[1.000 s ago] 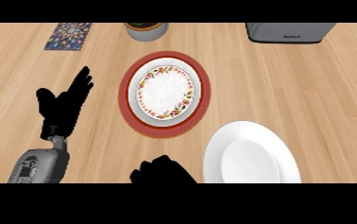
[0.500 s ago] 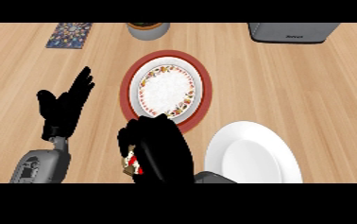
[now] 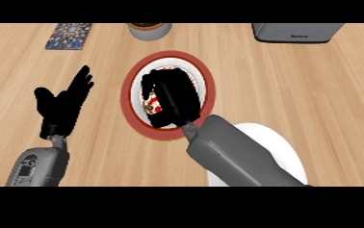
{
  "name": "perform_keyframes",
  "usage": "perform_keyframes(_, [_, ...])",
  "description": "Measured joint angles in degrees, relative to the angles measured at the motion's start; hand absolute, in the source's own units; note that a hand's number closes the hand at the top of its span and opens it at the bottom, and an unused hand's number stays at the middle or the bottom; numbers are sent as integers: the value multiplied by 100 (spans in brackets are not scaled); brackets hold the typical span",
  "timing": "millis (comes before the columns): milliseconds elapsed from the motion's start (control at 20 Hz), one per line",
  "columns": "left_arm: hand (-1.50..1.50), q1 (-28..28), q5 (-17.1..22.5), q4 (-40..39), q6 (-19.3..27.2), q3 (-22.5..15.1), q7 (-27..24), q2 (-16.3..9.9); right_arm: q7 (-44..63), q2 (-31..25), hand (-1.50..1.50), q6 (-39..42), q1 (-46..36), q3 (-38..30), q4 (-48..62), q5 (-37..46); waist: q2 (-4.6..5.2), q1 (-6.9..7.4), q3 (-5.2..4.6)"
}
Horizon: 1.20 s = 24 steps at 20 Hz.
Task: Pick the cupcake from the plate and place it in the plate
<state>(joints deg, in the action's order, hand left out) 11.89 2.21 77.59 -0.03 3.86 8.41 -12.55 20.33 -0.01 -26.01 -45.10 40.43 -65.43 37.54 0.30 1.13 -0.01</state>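
A white dish with a patterned edge sits on a red-rimmed plate (image 3: pixel 131 85) at the counter's middle. My right hand (image 3: pixel 174 99) lies directly over it and hides the cupcake; only a small patterned bit shows at the hand's left edge. The right forearm runs down to the lower right and covers part of a plain white plate (image 3: pixel 286 149). Left of the red plate, my left hand (image 3: pixel 64 104) rests open above the counter, fingers pointing up, holding nothing.
Along the back edge are a patterned mat (image 3: pixel 70 35) at the left, a grey pot (image 3: pixel 149 30) behind the red plate, and a grey appliance (image 3: pixel 298 32) at the right. Bare wood surrounds both plates.
My right hand has come up from the lower edge and moved forward over the red-rimmed plate, now covering its middle. The left hand has stayed put.
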Motion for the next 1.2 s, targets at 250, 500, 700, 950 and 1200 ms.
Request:
perform_keyframes(250, [0, -89, -26, 225, 25, -40, 84, 35, -651, -6, 150, 374, -298, -282, 1137, -481, 12, 49, 1])
perform_keyframes(500, [0, -95, -89, 255, 64, -64, 98, 73, -1475, -2, -150, 982, -554, -674, 2025, -1184, 26, 69, 3])
perform_keyframes(700, [0, -113, -127, 293, 81, -88, 135, 119, -2413, 0, -150, 995, -724, -931, 2566, -1457, 22, 58, 4])
perform_keyframes(950, [0, -127, -76, 386, 46, -39, 233, 89, -3525, -2, -150, 862, -548, -1235, 2147, -1942, 4, 20, 7])
perform_keyframes(1200, [0, -150, -56, 309, 18, 37, 159, 59, -3877, 1, -150, 1220, -281, -1429, 1366, -2861, -20, -37, 5])
